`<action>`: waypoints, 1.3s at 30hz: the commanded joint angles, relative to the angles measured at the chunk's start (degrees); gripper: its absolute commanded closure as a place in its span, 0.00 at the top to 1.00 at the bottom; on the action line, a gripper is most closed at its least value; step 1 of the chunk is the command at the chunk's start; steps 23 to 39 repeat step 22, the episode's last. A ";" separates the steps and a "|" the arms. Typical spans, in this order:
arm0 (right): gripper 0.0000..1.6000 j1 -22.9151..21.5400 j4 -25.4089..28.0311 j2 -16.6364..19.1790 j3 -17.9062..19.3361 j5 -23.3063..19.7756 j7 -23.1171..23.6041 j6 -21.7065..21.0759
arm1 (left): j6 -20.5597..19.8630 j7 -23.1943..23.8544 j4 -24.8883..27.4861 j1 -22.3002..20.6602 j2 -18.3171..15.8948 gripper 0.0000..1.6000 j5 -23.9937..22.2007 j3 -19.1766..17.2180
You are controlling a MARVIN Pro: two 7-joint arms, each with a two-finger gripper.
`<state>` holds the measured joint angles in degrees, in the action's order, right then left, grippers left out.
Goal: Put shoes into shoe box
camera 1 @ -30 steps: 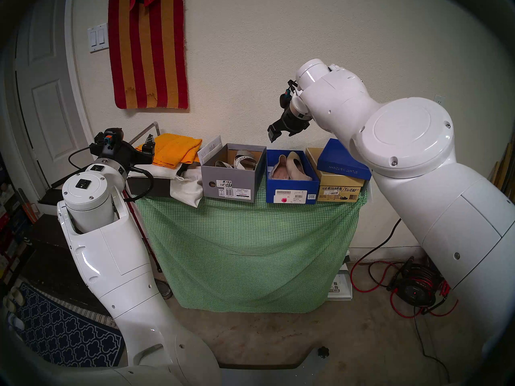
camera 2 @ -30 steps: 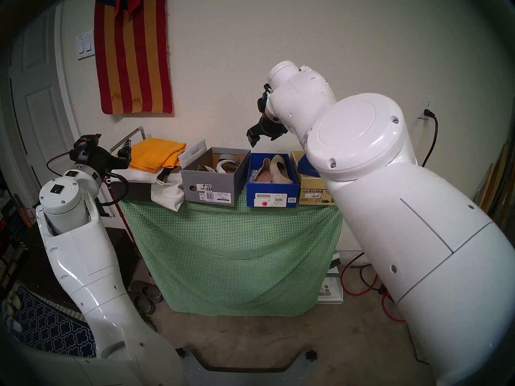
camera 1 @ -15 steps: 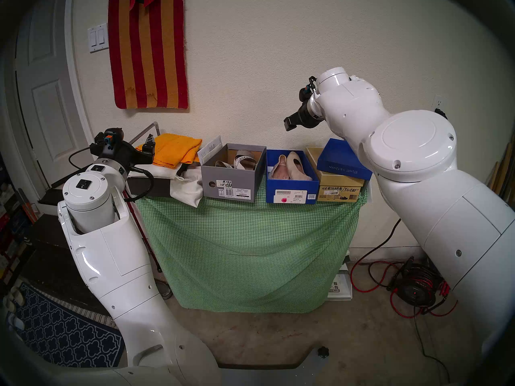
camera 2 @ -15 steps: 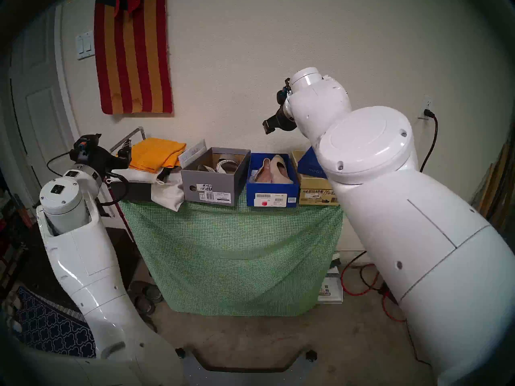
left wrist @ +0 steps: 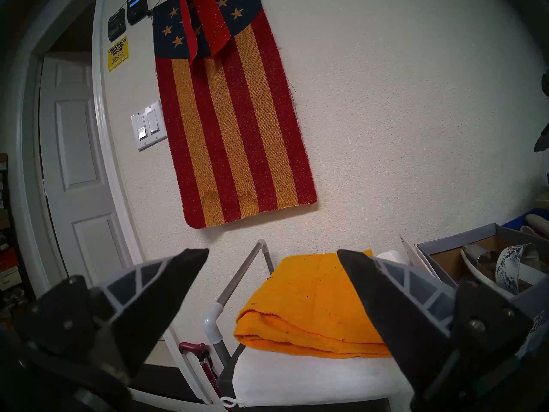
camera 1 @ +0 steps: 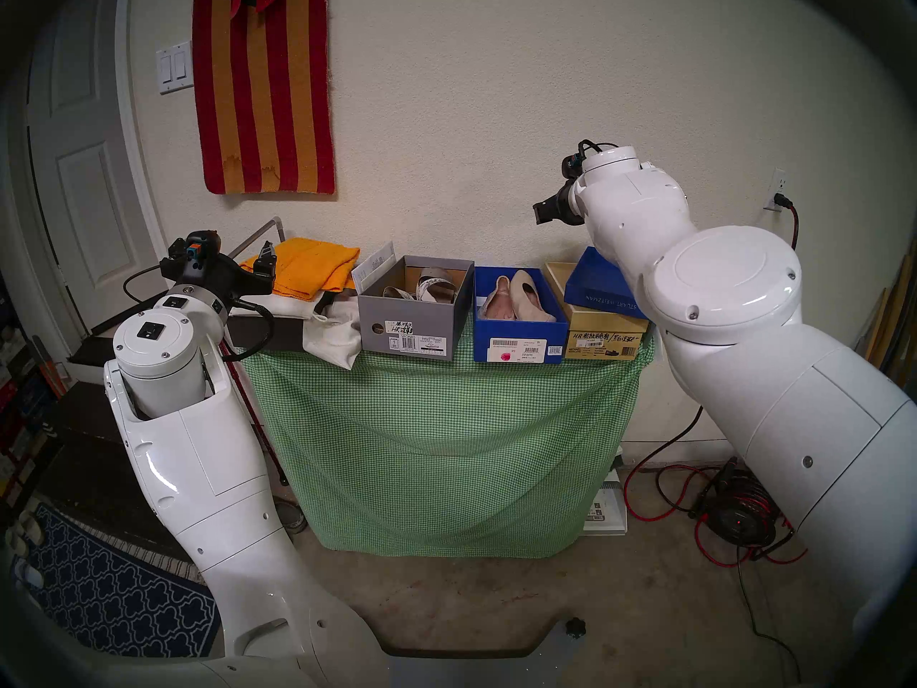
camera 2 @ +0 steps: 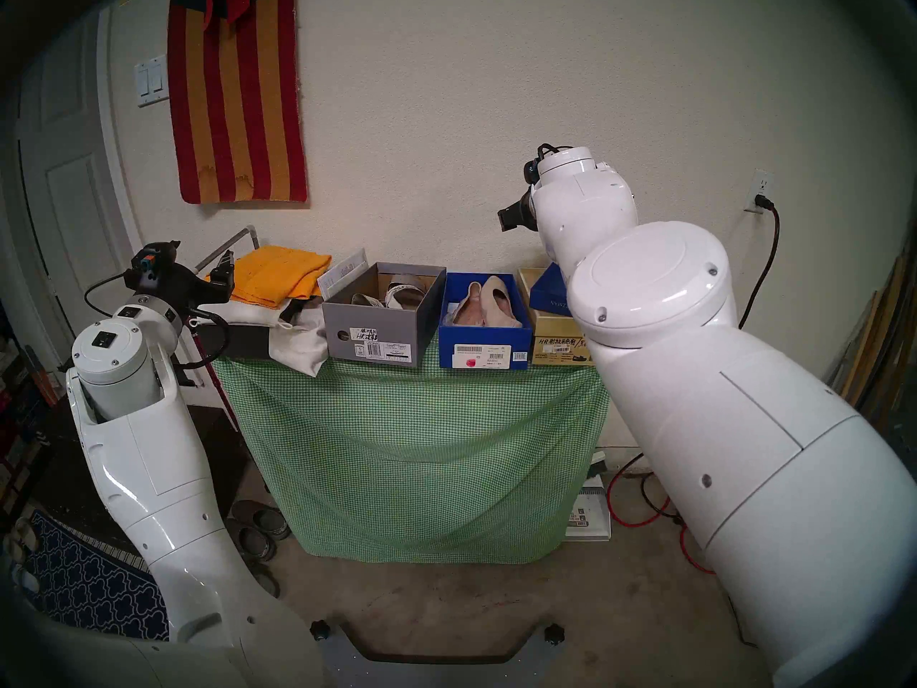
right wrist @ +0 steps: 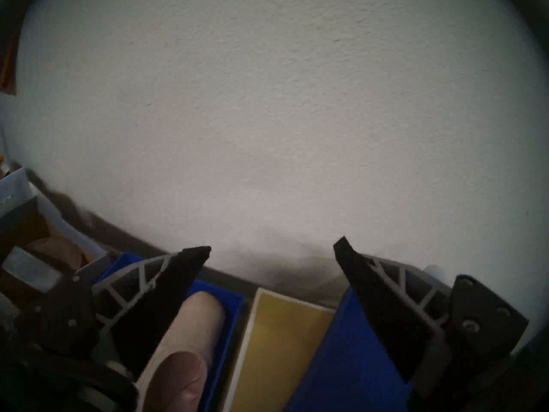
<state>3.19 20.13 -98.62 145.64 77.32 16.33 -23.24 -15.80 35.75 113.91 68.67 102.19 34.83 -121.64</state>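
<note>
A grey shoe box (camera 1: 412, 324) on the table holds the strappy sandals (camera 1: 429, 285). To its right, a blue shoe box (camera 1: 521, 337) holds the beige flats (camera 1: 521, 290). My right gripper (camera 1: 543, 214) hangs high above the tan box (camera 1: 603, 337), near the wall. In the right wrist view its fingers stand wide apart with nothing between them, and the flats (right wrist: 190, 343) lie below. My left gripper (camera 1: 265, 261) is open and empty at the table's left end, over the orange towel (left wrist: 312, 307).
A blue lid (camera 1: 605, 285) lies slanted on the tan box. A white cloth bag (camera 1: 332, 337) sits left of the grey box. A green checked cloth (camera 1: 446, 424) drapes the table. Dark clogs (camera 2: 258, 528) and a red cable reel (camera 1: 739, 518) are on the floor.
My right gripper has drawn back to the right and slightly up, from above the gap between the grey and blue boxes to above the tan box. The left arm barely moved.
</note>
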 commanded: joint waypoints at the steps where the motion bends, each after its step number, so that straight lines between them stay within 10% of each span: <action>1: 1.00 -0.06 -3.10 -1.35 2.38 -2.38 -7.38 2.54 | -0.19 -0.20 0.33 0.13 -0.17 1.00 -0.32 0.29; 39: 1.00 -2.49 -12.02 2.78 4.83 -3.23 -11.35 4.33 | -0.55 -1.15 0.46 0.71 -0.67 1.00 -1.09 0.90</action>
